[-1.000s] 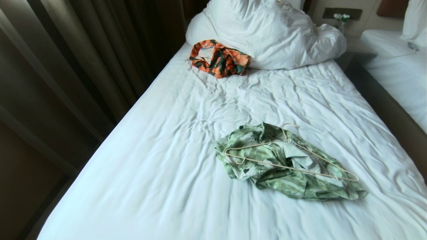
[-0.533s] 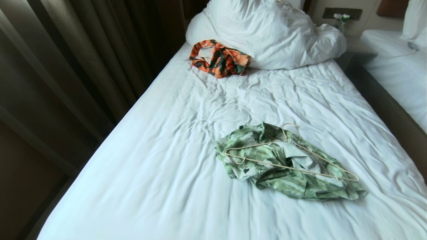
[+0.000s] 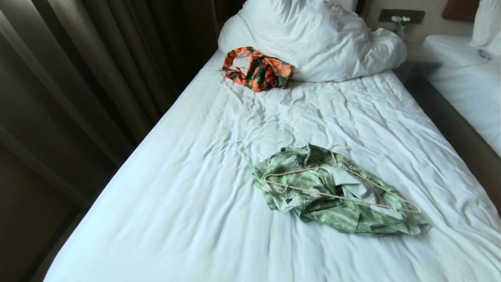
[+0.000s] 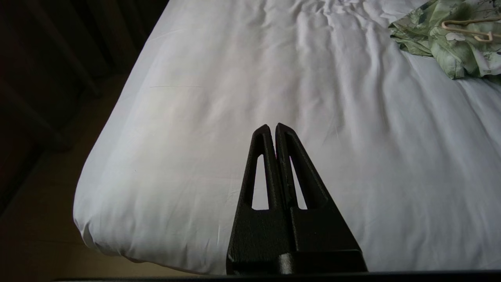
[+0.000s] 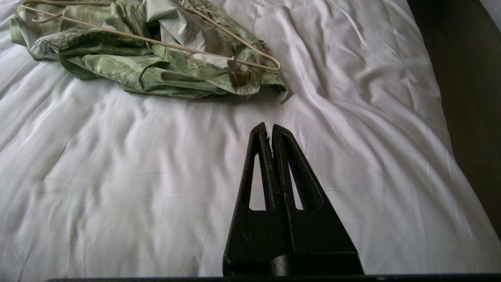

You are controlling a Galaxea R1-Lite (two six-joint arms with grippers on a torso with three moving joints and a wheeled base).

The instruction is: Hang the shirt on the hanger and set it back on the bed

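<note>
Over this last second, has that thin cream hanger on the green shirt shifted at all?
No. The hanger lies across the crumpled shirt just as before, its hook the same way off the pillow on the bed.

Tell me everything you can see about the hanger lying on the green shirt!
The hanger is a thin, cream-coloured frame, wire-like, shaped as a flat triangle with a curved hook at the top and a small notch hook near one end. It lies flat on top of the crumpled shirt, not inside it, on the bed. Its hook points toward the pillow end. Only the shirt touches it; neither robot hand is near it.
</note>
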